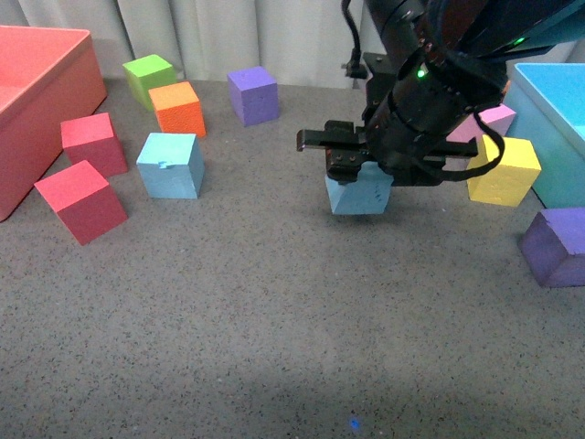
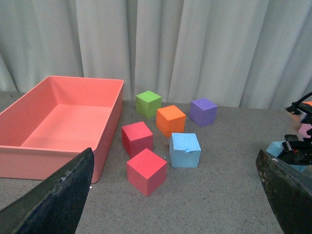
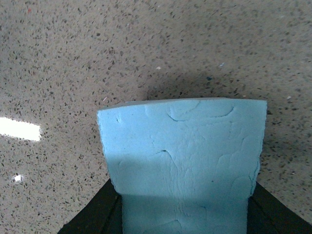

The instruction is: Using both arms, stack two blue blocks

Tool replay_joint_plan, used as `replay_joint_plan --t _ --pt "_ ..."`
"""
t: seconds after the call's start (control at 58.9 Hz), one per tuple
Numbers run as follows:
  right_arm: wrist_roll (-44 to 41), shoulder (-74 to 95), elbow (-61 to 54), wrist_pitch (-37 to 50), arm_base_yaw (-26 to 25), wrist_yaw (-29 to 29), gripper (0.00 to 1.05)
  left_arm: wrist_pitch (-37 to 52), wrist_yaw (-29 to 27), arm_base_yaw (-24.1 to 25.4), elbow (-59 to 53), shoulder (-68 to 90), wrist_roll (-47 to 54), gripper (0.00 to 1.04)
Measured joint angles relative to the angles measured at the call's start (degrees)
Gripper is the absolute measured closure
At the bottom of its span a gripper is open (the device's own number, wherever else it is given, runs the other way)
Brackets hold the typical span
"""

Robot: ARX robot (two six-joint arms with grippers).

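Observation:
My right gripper [image 1: 358, 176] is shut on a light blue block [image 1: 358, 194] with embossed marks, at the middle right of the grey table. In the right wrist view the block [image 3: 183, 161] fills the space between the black fingers [image 3: 95, 214]. I cannot tell whether it touches the table. The other light blue block [image 1: 170, 165], with a small notch, sits at the left among the red cubes; it also shows in the left wrist view [image 2: 185, 149]. My left gripper [image 2: 175, 195] is open and empty, well short of that block. It is not in the front view.
A coral bin [image 1: 37, 101] stands at far left, a turquoise bin [image 1: 558, 110] at far right. Two red cubes [image 1: 80, 199], an orange cube [image 1: 178, 108], a green cube [image 1: 149, 77] and a purple cube [image 1: 252, 94] lie left and back. Yellow [image 1: 505, 172], pink [image 1: 494, 119] and purple [image 1: 556, 245] cubes lie right.

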Motion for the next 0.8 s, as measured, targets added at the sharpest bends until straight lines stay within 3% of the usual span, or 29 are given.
replay_joint_plan --t 0.577,0.797 --pt "2.75 4.09 4.76 -2.56 2.29 1.99 0.60 0.00 0.00 -0.02 0.00 0.00 0.00 0.07" --pt "4.52 3.34 4.15 -1.18 2.12 1.75 0.26 0.00 0.00 -0.02 0.00 0.00 0.00 0.07"
